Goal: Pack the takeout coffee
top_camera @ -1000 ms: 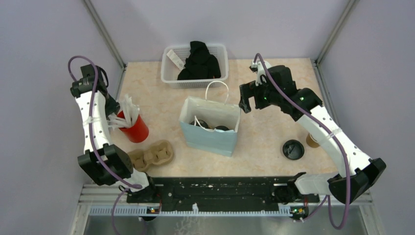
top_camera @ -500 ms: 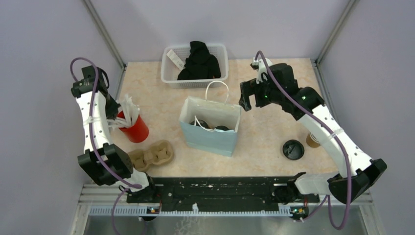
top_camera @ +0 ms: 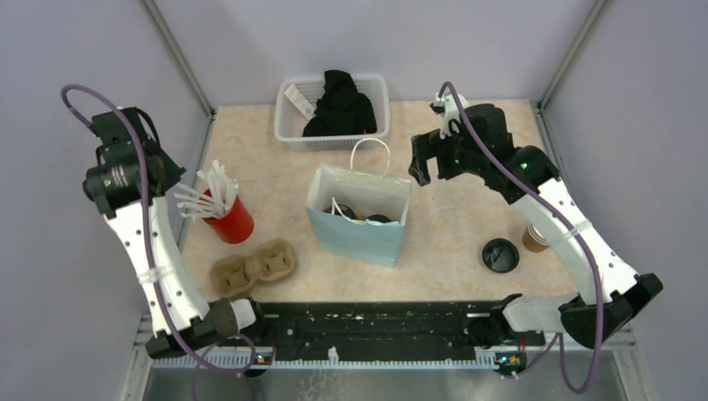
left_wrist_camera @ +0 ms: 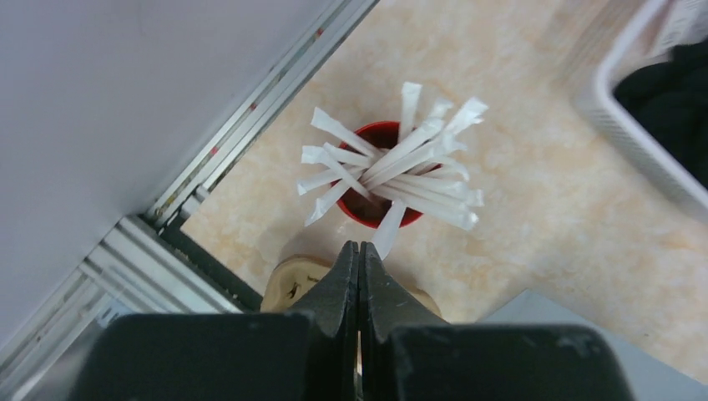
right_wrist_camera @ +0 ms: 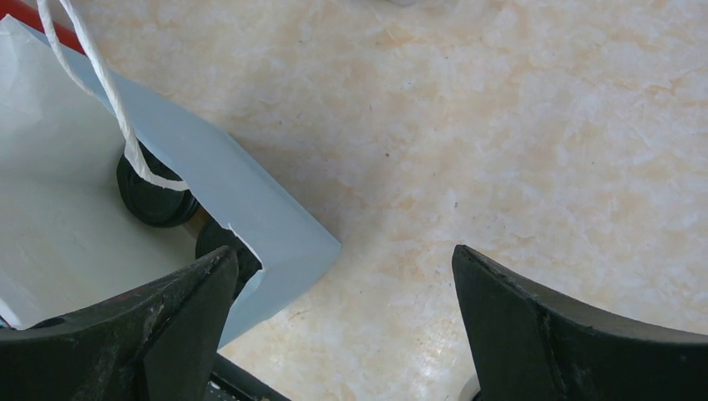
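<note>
Pale blue paper makes up the bag [top_camera: 359,215] that stands open in the middle of the table [top_camera: 451,125], its thin white cord handles [top_camera: 371,154] looped up over the mouth. Two round black lids [right_wrist_camera: 154,196] show deep inside it, side by side, one half covered by the folded paper edge. The bag's walls are creased and slightly slanted.

The brown paper cup [top_camera: 534,238] stands near the right edge of the table, well apart from the bag and half hidden behind the white link of the right arm. A flat, glossy black lid [top_camera: 500,255] lies on the tabletop just left of it, not touching.

The right gripper [right_wrist_camera: 346,276] hangs over bare, beige marbled tabletop just beside the bag's corner, its dark fingers spread wide with nothing between them. The left gripper [left_wrist_camera: 359,259] is high at the left edge, fingers pressed flat together on a straw, pointing down over a red cup [top_camera: 232,224] bristling with white paper-wrapped straws [left_wrist_camera: 401,167].

In front of the red cup sits a moulded brown cardboard carrier [top_camera: 253,267] with rounded wells. At the back, a white slotted plastic basket [top_camera: 288,134] holds a heap of black cloth [top_camera: 338,104] and a white tag.
</note>
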Controlling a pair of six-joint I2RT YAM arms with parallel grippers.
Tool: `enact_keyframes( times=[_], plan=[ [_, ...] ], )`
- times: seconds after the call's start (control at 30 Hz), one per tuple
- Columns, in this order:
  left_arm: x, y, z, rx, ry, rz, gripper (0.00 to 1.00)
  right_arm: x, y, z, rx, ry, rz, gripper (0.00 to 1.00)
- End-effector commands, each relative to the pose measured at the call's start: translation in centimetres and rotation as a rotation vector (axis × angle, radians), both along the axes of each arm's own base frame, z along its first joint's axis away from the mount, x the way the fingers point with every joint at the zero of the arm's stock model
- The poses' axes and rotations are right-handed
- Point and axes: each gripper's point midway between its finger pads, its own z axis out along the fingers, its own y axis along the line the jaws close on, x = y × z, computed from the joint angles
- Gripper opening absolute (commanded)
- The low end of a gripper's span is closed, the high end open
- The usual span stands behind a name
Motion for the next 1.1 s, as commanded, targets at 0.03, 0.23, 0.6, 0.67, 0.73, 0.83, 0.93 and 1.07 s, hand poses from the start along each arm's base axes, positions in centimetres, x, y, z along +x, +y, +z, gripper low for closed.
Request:
enact_keyframes(
  times=[0.03, 0.23, 0.6, 0.67, 0.73, 0.83, 0.93, 1.07],
  plan=[
    [-1.7, -4.0, 9.7, 0.126, -0.37, -0.226, 0.0, -0.1, -1.0, 2.7, 0.026, -0.074, -0.038, 0.99],
    [-2.6, -12.1, 18.2, 0.143, -0.725, -0.645, 0.0, -0.5, -0.8, 3.3, 0.034, -0.084, -0.032, 0.99],
    [-1.2, -20.2, 13.7, -0.392, -0.671, -1.165, 0.0, -1.1, -2.1, 5.2, 0.032, -0.15, -0.062, 0.99],
    [-0.9, -20.6, 13.0, -0.449, -0.65, -1.183, 0.0, -1.2, -2.5, 5.3, 0.021, -0.159, -0.07, 0.99],
    [-0.4, -21.2, 12.3, -0.504, -0.63, -1.199, 0.0, -1.4, -2.9, 5.3, 0.013, -0.169, -0.077, 0.99],
    [0.9, -23.2, 10.3, -0.551, -0.554, -1.198, 0.0, -1.8, -3.5, 5.2, 0.004, -0.178, -0.084, 0.99],
    [1.7, -27.9, 8.3, -0.611, -0.476, -1.246, 0.0, -2.0, -3.8, 5.2, -0.002, -0.186, -0.089, 0.99],
    [3.2, -29.2, 6.2, -0.598, -0.466, -1.208, 0.0, -2.1, -4.1, 5.6, -0.002, -0.199, -0.099, 0.99]
  ],
)
